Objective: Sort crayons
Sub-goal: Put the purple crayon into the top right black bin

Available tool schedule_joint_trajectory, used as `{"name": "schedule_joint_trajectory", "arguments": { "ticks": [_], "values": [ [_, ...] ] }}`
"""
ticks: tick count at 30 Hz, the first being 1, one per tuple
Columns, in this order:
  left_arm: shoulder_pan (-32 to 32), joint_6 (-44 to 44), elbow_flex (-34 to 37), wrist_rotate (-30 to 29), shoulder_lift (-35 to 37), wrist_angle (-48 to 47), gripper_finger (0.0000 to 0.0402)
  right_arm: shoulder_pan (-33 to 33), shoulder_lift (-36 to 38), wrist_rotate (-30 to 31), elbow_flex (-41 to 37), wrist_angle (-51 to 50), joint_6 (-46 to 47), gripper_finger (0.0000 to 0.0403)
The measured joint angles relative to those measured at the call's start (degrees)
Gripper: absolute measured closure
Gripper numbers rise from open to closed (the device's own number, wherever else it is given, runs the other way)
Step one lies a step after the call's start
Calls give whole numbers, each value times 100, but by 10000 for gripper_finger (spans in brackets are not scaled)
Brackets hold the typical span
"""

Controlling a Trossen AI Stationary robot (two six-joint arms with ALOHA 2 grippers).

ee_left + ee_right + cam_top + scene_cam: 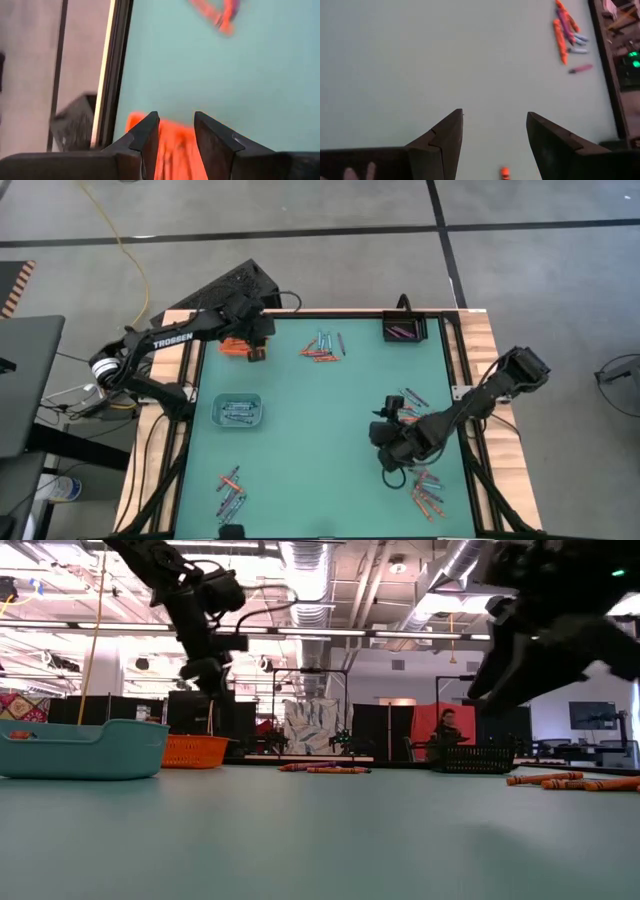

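Crayons lie in loose piles on the green table: one at the far middle [322, 347], one near left [230, 490], one near right [428, 495]. My left gripper [175, 134] hangs open over the orange tray [232, 347] at the far left, with nothing between its fingers. My right gripper [495, 131] stands partly open above bare table at the right [392, 452], also holding nothing. One orange crayon [505, 173] lies just under it, and another pile [565, 30] shows farther off.
A teal tray [238, 411] with blue-grey crayons stands at the left. A black tray [404, 330] with purple crayons stands at the far right. A few crayons [410, 398] lie beside my right arm. The table's middle is bare mat.
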State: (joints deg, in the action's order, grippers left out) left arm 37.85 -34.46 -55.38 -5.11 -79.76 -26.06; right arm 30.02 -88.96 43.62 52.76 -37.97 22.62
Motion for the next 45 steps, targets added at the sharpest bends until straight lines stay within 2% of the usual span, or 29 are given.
{"name": "schedule_joint_trajectory", "arguments": {
  "ticks": [2, 7, 10, 17, 22, 26, 29, 35, 40, 45],
  "values": [
    [-271, 128, -4, 128, 4, 154, 287, -223, 77, 5, -1, -138, 69, 185],
    [-1067, 501, -4, 482, 4, 436, 287, -1064, 328, -76, -1, -799, 907, 185],
    [-1602, 744, -4, 654, 4, 597, 287, -1552, 427, -212, -1, -807, 897, 185],
    [-2869, 1148, 22, 790, -10, 1030, 287, -2572, 417, -978, -1, 346, -107, 185],
    [-3673, 1324, 36, 788, -140, 1224, 287, -3212, 340, -1221, -1, 1146, -611, 185],
    [-4195, 1485, 40, 786, -402, 1432, 287, -3710, 338, -1272, -1, 1770, -663, 185],
    [-4517, 1565, 25, 783, -738, 1735, 287, -4124, 322, -1648, -1, 2178, -889, 185],
    [-4971, 1676, 36, 776, -1571, 2317, 287, -4949, -122, -2395, 130, 2905, -963, 185],
    [-5240, 1802, 33, 744, -2066, 2859, 287, -5356, -921, -2745, 582, 2725, -1034, 185],
    [-5424, 1889, 23, 732, -2081, 3102, 287, -5452, -1709, -2895, 1321, 2431, -1260, 185]
  ]
}}
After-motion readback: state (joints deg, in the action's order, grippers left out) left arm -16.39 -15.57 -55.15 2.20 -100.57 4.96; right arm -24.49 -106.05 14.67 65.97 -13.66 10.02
